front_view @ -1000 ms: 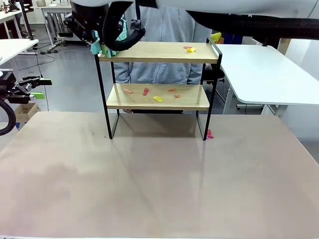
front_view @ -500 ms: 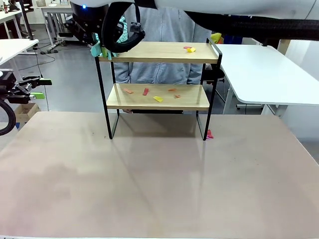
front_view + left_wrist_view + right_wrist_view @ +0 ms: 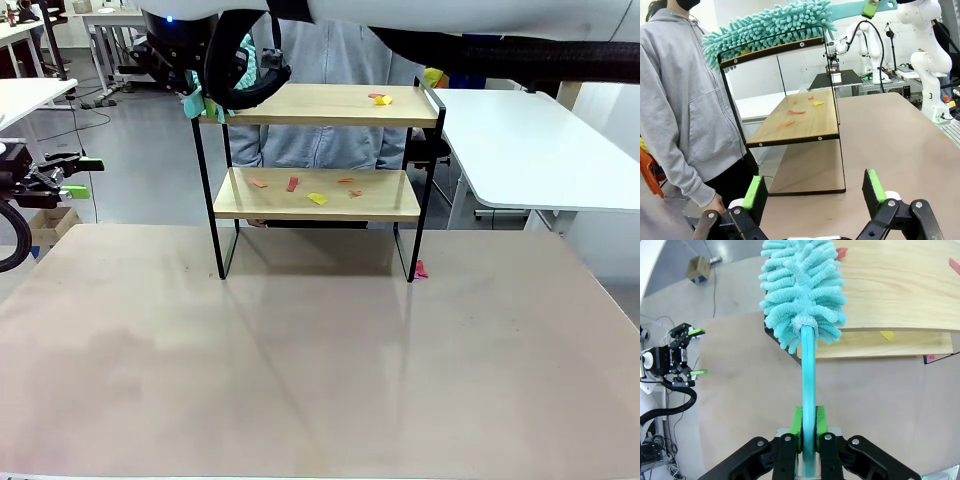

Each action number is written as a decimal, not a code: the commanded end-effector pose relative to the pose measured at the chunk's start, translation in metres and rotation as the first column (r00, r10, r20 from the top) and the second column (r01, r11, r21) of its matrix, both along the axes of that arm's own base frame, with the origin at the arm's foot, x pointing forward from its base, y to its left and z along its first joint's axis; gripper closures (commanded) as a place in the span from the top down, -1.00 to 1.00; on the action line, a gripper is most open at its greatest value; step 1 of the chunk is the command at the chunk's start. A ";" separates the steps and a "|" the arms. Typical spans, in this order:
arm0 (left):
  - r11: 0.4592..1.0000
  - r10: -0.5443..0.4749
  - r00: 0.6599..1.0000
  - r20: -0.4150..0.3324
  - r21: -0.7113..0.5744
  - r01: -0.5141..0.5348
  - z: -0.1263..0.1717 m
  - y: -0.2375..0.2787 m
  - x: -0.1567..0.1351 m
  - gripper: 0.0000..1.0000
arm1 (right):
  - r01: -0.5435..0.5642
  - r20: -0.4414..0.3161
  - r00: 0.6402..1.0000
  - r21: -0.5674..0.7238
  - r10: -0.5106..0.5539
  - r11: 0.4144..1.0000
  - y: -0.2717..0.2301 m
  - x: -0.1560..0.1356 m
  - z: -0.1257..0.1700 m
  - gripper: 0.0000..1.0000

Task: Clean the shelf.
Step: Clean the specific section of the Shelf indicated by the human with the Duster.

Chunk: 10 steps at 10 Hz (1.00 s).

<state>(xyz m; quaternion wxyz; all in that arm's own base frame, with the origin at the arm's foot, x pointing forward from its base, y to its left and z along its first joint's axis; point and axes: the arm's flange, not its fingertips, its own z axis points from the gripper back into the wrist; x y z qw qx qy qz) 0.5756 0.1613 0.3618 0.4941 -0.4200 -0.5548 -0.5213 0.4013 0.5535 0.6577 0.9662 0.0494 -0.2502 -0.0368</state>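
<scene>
The shelf (image 3: 310,104) stands at the far middle of the table, a black frame with two light wood boards. My right gripper (image 3: 215,75) is at its top left corner, shut on the handle of a teal fluffy duster (image 3: 196,102). In the right wrist view the gripper (image 3: 809,427) clamps the handle and the duster head (image 3: 802,295) lies over the end of the top board (image 3: 900,285). Paper scraps (image 3: 380,98) sit at the top board's right end, and several more (image 3: 300,185) on the lower board. My left gripper (image 3: 60,175) hangs open off the table's left side; the left wrist view shows it (image 3: 815,192) empty.
A person in a grey hoodie (image 3: 685,100) stands right behind the shelf. One red scrap (image 3: 421,268) lies on the table by the shelf's right foot. White tables (image 3: 520,140) stand to the right and far left. The tabletop (image 3: 320,360) in front is bare.
My right gripper has hardly moved and still holds the duster at the top board's left end, with much the same of the teal head showing in front. The left arm has not moved.
</scene>
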 end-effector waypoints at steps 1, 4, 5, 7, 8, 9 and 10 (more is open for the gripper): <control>1.000 0.003 1.000 0.006 0.006 -0.003 0.002 -0.003 -0.002 1.00 | 0.024 -0.040 0.999 0.030 -0.023 0.999 -0.034 -0.003 0.004 -0.74; 1.000 0.003 1.000 0.006 0.006 -0.003 0.002 -0.003 -0.002 1.00 | 0.059 -0.068 0.996 0.070 -0.055 0.996 -0.085 -0.009 0.007 -0.74; 1.000 0.003 1.000 0.006 0.006 -0.003 0.002 -0.003 -0.002 1.00 | 0.067 -0.070 0.996 0.083 -0.061 0.994 -0.104 -0.010 0.009 -0.74; 1.000 0.003 1.000 0.006 0.006 -0.003 0.002 -0.003 -0.002 1.00 | 0.060 -0.087 0.995 0.097 -0.051 0.994 -0.135 -0.011 0.005 -0.74; 1.000 0.003 1.000 0.006 0.006 -0.003 0.002 -0.003 -0.002 1.00 | 0.067 -0.095 0.994 0.085 -0.058 0.994 -0.152 -0.011 0.001 -0.74; 1.000 0.003 1.000 0.006 0.006 -0.003 0.002 -0.003 -0.002 1.00 | 0.063 -0.094 0.994 0.069 -0.057 0.996 -0.165 -0.013 -0.002 -0.74; 1.000 0.003 1.000 0.006 0.006 -0.003 0.002 -0.003 -0.002 1.00 | 0.074 -0.098 0.993 0.063 -0.068 0.995 -0.178 -0.015 -0.003 -0.74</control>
